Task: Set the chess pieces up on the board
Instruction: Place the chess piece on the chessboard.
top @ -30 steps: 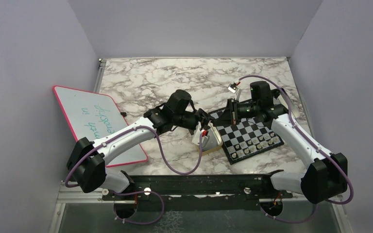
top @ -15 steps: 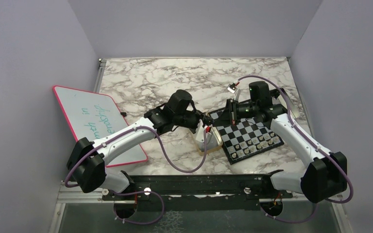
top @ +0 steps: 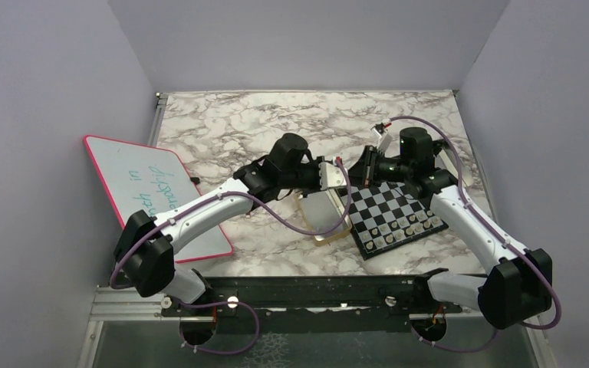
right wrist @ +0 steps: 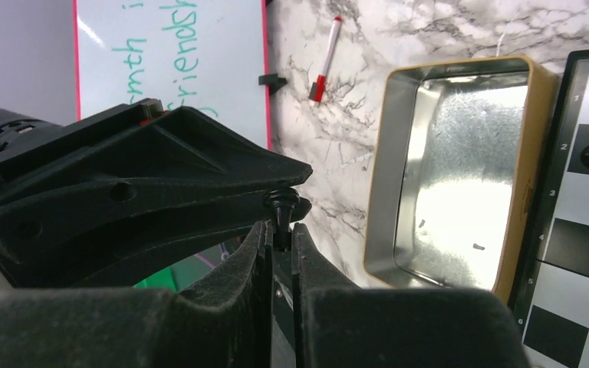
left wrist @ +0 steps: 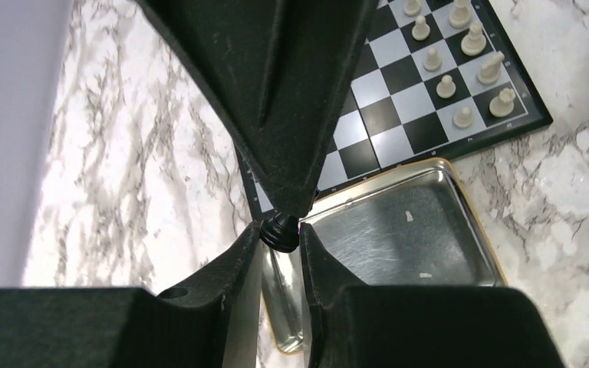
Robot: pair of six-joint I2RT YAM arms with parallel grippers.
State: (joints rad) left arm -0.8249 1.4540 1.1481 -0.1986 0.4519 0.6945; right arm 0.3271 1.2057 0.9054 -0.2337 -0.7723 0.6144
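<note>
Handover in mid-air! My right gripper is pinched tight on the stem of a black piece. My left gripper is nipped onto the same piece, tip to tip, above the tin by the board's far-left corner. White pieces already stand there. Next, I reckon, one side must let go cleanly while the other carries it upright to its square.

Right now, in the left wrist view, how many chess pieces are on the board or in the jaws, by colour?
White chess pieces on the board: 9
Black chess piece, pinched between both arms' jaws: 1
Total: 10
</note>
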